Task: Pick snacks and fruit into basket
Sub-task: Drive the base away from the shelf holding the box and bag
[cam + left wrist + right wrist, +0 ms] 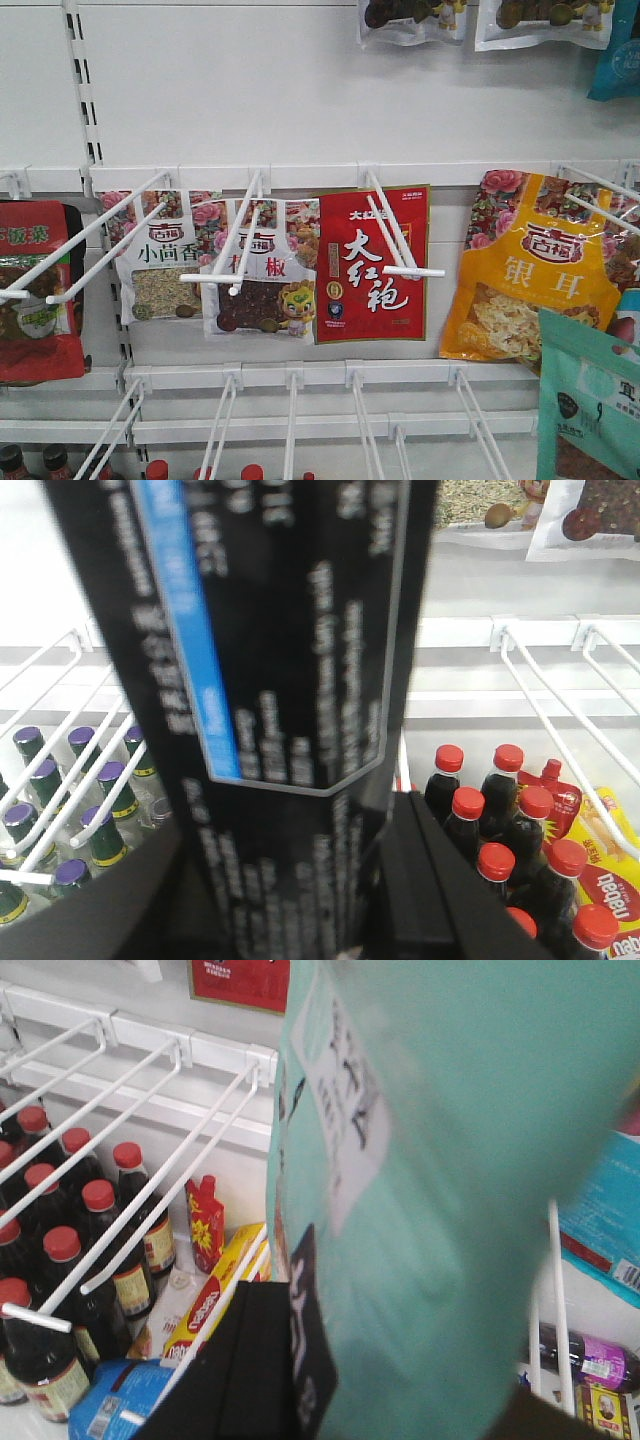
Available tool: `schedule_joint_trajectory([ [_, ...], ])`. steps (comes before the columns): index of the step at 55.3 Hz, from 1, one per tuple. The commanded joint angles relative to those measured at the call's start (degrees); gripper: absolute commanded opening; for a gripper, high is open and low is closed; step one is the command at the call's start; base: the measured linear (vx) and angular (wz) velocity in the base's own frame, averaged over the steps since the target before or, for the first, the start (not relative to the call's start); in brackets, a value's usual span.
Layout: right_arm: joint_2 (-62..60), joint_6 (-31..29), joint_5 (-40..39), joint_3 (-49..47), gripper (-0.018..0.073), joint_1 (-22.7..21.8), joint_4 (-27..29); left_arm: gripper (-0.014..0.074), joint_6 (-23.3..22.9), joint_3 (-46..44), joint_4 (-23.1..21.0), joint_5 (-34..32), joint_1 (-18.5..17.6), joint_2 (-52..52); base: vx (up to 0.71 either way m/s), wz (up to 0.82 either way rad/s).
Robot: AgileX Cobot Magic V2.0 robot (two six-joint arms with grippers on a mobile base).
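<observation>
Low at the right edge of the shop rack, the right gripper (400, 1400) is clamping a mint-green pouch (450, 1160) by its lower part, with one dark finger pressing against the plastic. The left gripper (300, 910) seems to be gripping a black pouch (300, 630) with a blue stripe, which is filling most of its wrist view. Both snacks are looking free of the white wire hooks (400, 240).

No basket or fruit is showing in any view, so the carry is probably the step in hand. Doing it well is likely meaning drawing each pouch straight back, clear of the hook tips, holding firm, and opening only once the pouch is sitting low inside the basket.

Along the upper rail, hanging pouches are showing their contents through clear windows: greenish seeds (165, 270), dark red berries (255, 285) and pale flakes in an orange pouch (535, 270). Beneath the hooks, red-capped bottles (500, 820) are holding dark sauce, and purple-capped bottles (90, 810) are standing toward the left edge.
</observation>
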Motion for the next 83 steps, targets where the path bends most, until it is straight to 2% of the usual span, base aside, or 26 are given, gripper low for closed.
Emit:
schedule_joint_trajectory([
  [1, -0.74, 1.58, -6.87, -1.59, -0.0008, 0.04, -0.9, 0.0001, 0.02, -2.09, 0.85, -5.15, -0.04, 0.32, 0.0, 0.0],
  [83, -0.74, 1.76, -5.06, -1.55, -0.0008, 0.1, -0.96, 0.0001, 0.02, -2.09, 0.85, -5.15, -0.04, 0.32, -0.02, 0.01],
])
